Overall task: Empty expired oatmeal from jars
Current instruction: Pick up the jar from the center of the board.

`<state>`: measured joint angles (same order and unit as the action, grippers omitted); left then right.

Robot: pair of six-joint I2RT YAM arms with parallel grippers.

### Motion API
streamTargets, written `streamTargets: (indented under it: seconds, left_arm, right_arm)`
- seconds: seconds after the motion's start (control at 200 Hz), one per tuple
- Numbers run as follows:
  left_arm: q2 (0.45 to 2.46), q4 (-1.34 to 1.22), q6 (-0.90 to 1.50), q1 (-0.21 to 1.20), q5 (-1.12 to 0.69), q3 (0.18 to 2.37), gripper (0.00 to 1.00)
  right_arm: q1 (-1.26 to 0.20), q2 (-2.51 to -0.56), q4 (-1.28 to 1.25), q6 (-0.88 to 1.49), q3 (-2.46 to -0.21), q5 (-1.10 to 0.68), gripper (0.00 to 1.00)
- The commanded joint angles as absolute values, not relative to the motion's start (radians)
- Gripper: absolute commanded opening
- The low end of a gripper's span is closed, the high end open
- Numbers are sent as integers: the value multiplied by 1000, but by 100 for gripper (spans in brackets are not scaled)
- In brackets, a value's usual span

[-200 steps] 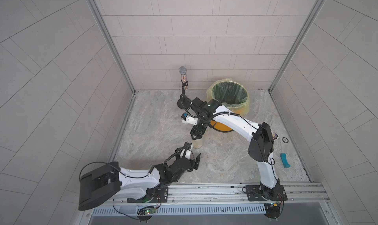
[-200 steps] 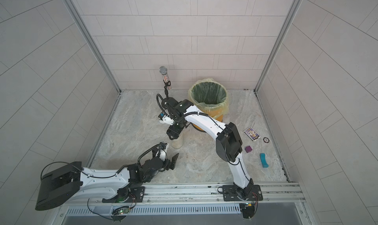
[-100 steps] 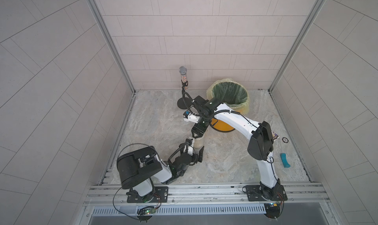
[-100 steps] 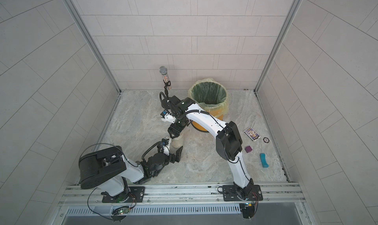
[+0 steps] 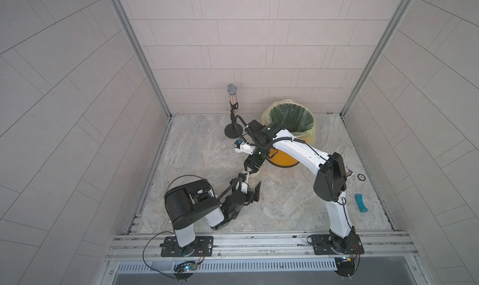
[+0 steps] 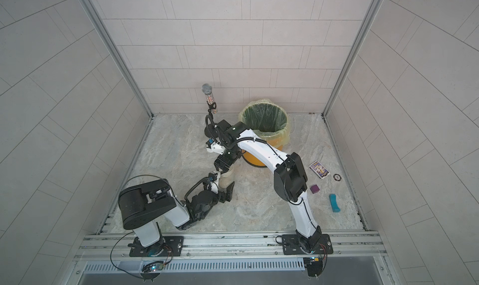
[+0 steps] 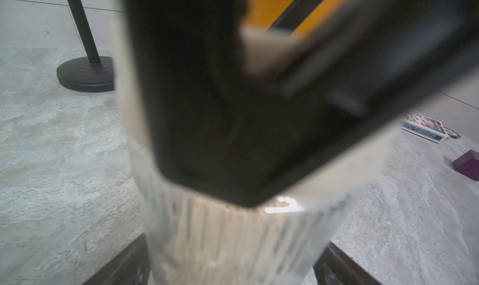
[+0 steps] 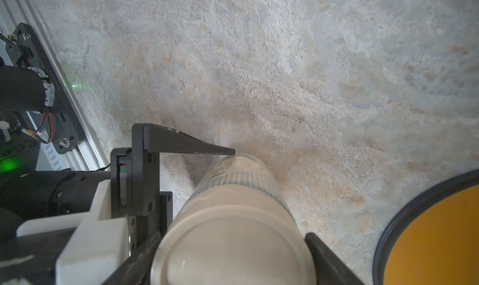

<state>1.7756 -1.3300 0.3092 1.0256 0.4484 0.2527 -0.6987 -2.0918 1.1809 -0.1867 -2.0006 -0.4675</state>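
Note:
A small clear jar (image 5: 255,177) (image 6: 228,174) is held upright above the stone floor in front of the orange bin (image 5: 282,160). Its flat cream lid (image 8: 233,244) is on. Pale oatmeal (image 7: 220,234) shows through the ribbed glass (image 8: 241,172). My right gripper (image 5: 251,170) (image 8: 233,255) comes down from above, and its two fingers (image 8: 326,257) press the lid's sides. My left gripper (image 5: 250,185) (image 7: 230,268) is open low at the jar's body, one finger (image 8: 181,146) on each side. The jar's base is hidden.
The bin's yellow-green bag (image 6: 264,118) is open at the back. A microphone stand (image 5: 232,130) is left of the bin. At the right lie a card box (image 6: 319,169), a round ring (image 6: 336,176), a purple cube (image 6: 314,189) and a blue piece (image 6: 334,203).
My left arm has swung in from the left and brought its open gripper up to the jar, fingers now on both sides of it. The right gripper has stayed on the lid.

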Motion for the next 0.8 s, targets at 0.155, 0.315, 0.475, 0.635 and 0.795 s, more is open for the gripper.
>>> streamTargets:
  seconds: [0.155,0.315,0.475,0.635,0.795]
  left_arm:
    - [1819,-1365,298,1013,426,284,96]
    - [1835,-1364,299,1008,417,286,91]
    - [1846,-1365,303,1005,401,311,84]
    - [1845,-1364,301,996,396,305,75]
    - [1834,-1365,302,986,366,297,60]
  right_arm:
    - [-675,-2139,1256,-163,-2019,-561,20]
    - [-660,-2153,1281,-169,-2024,-595,20]
    - [-653,-2159,1285,-167,-2027,-602,21]
    - [-651,-2173,1289,-163,-2030,-623,21]
    - [-645,-2172,1302,-171,-2029,-612,21]
